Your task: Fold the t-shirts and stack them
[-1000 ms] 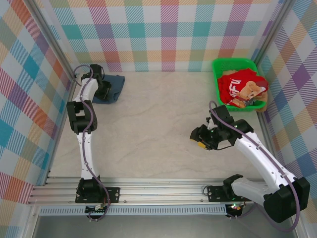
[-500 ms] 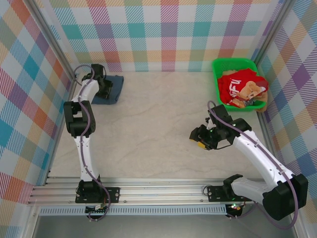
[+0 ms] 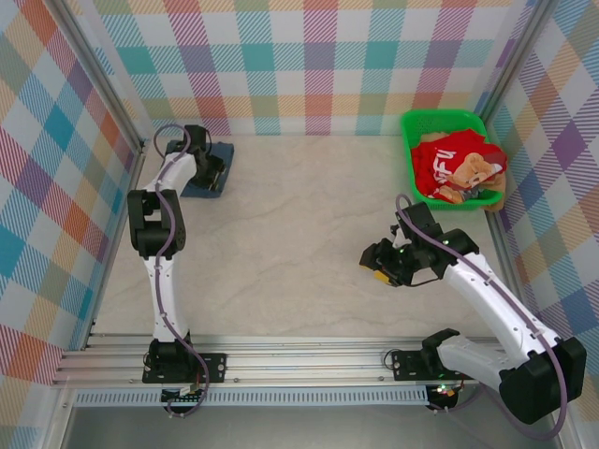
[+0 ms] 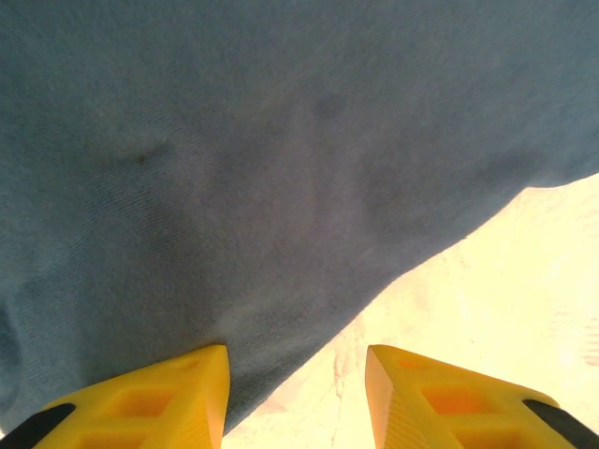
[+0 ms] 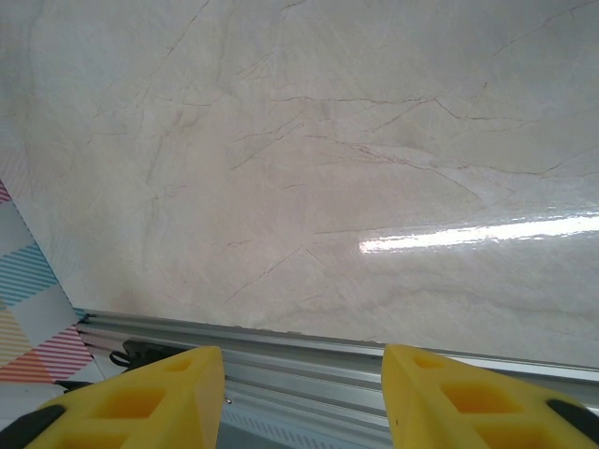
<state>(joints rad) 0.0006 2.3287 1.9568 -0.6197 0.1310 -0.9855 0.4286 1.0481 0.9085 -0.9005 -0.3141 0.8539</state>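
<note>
- Tabletop [image 3: 281, 224]: pale, marbled and glossy. In the right wrist view we see a bright streak of glare across it.
- Walls [image 3: 318, 56]: pastel plaid panels on three sides. A metal rail [image 3: 309, 360] runs along the near edge and carries both arm bases.
- Blue shirt [image 3: 225, 157]: folded small in the far left corner, close to the left wall. The left gripper [image 3: 211, 168] sits over it, and the arm hides part of the cloth from above.
- Left wrist view: the cloth's edge runs diagonally between the yellow fingers [image 4: 168, 393], which stand apart. One finger is over cloth, the other over bare table. We cannot tell whether they touch the shirt.
- Basket [image 3: 409, 150]: green plastic, far right corner. A red shirt [image 3: 447, 154] with white lettering is heaped inside it. A tan-printed shirt [image 3: 475, 173] lies on top, toward the right rim.
- Right gripper [image 3: 379, 262]: right of centre and well apart from the basket. Its fingers are spread with nothing between them. Its wrist view looks past them to bare table and the rail.
</note>
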